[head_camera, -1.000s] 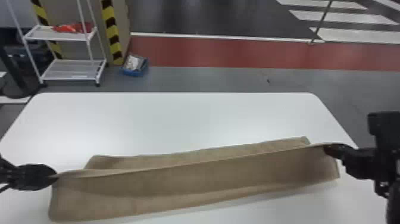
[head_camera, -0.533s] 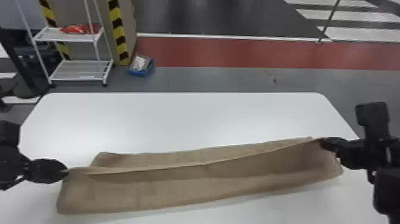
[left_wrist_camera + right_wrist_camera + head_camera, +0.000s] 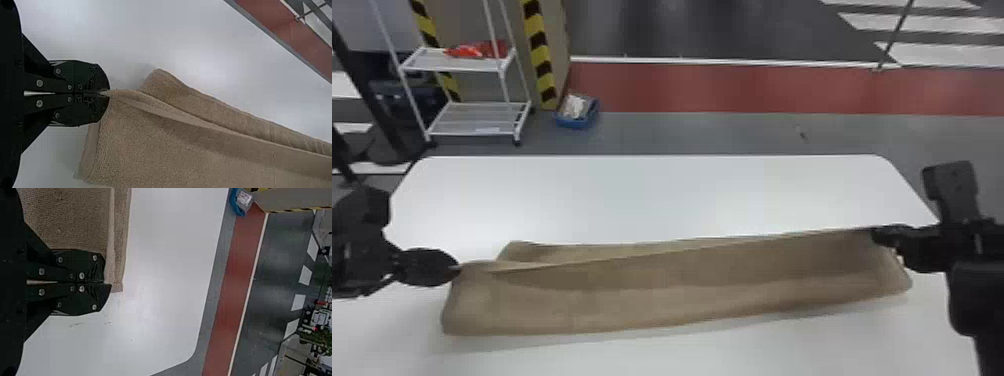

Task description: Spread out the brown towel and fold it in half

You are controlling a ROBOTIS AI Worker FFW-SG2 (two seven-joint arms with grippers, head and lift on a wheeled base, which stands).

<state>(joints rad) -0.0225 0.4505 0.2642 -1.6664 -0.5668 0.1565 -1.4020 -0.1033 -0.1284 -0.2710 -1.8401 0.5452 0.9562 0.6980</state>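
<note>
The brown towel (image 3: 657, 302) stretches from left to right across the near part of the white surface (image 3: 682, 195), its left end lying a little nearer than its right. At the left end, the left pincer (image 3: 456, 268) is closed, its two black fingers pressed together at the tips around a small pinch of the towel's corner. At the right end, the right pincer (image 3: 876, 236) is closed too, with the towel's far right corner caught at its tips. A long edge of the towel runs between the two, and a strip of the cloth shows on the far side of that edge, most plainly toward the left. The near side makes a long, rounded bend. On the floor beyond the surface, at the far left, a white rack (image 3: 477, 120) carries a red item (image 3: 477, 49), and a blue bin (image 3: 577, 122) sits just right of it.
</note>
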